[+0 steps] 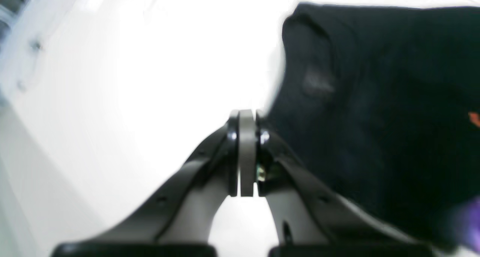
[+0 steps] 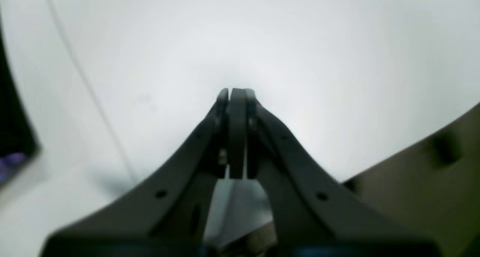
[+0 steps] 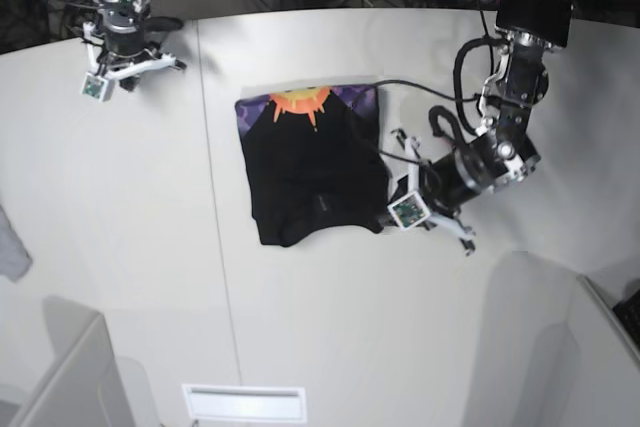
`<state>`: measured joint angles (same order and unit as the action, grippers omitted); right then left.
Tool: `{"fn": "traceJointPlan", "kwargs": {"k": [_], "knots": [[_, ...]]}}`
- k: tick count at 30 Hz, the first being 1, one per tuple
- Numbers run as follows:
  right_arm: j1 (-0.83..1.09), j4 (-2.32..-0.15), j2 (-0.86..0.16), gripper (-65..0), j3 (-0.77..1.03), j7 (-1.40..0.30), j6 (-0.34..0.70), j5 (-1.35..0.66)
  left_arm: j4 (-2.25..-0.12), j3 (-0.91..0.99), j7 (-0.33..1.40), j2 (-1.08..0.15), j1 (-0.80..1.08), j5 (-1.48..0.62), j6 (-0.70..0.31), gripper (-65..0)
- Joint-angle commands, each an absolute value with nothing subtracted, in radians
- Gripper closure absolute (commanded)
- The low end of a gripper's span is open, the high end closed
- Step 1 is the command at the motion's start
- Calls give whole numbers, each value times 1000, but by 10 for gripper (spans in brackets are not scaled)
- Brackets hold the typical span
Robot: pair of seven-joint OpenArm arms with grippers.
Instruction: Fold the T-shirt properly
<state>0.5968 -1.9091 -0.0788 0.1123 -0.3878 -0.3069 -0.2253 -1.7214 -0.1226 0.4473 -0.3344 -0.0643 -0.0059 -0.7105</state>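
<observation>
- T-shirt (image 3: 312,169) is lying near the middle of the white tabletop (image 3: 120,247), already folded into a rough rectangle, sun print (image 3: 303,100) showing along the far edge, collar end bunching at the near edge.
- Left claw (image 1: 246,116) is moving clenched, well above the tabletop, near the shirt's edge; in the left wrist view the pads are meeting w/ nothing visible between them, so it's prob. gripping no cloth.
- Right claw (image 2: 237,93) is also clenched, empty, hovering over bare tabletop well apart from the shirt, by the far corner.
- Risk: the left claw is hovering near the hem; if it's coming down and dragging sideways from here, it could be pushing the edge in and wrinkling or undoing the fold.
- Risk: a regrasp w/ the pads this close may be catching only the top layer, so layers could be sliding apart and the rectangle going crooked.
- Risk: the near edge is looking lumpy around the collar; any lift from one side only, w/ the right arm this far off, could be letting the other side sag and flop open.
- Around: a small grey cloth (image 3: 12,245) is lying at the tabletop's edge, far from the work; a cable (image 3: 430,87) is running from the left arm toward the shirt's far corner and could be snagging cloth on a sweep.
- Nothing is standing between either claw and the shirt.
</observation>
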Motion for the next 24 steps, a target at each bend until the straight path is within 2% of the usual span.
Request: {"fn": "traceJointPlan", "kwargs": {"k": [1, 5, 8, 17, 21, 24], "knots": [[608, -1925, -82, 0, 88, -335, -300, -171, -1758, -59, 427, -344, -54, -33, -698, 0], [650, -1925, -87, 0, 33, -157, -300, -47, -1788, 114, 375, -344, 82, -139, -698, 0], [677, -1923, -114, 0, 30, -39, -300, -47, -1776, 213, 185, -348, 209, -151, -698, 0], [739, -1917, -236, 0, 25, 8, -294, -48, -1676, 358, -170, -348, 527, -116, -698, 0], [779, -1916, -246, 0, 33, 8, -147, -48, -1616, 369, -367, -346, 670, -10, -698, 0], [812, -1916, -243, 0, 33, 8, -77, -48, -1575, 371, -430, -344, 750, -10, -698, 0]]}}
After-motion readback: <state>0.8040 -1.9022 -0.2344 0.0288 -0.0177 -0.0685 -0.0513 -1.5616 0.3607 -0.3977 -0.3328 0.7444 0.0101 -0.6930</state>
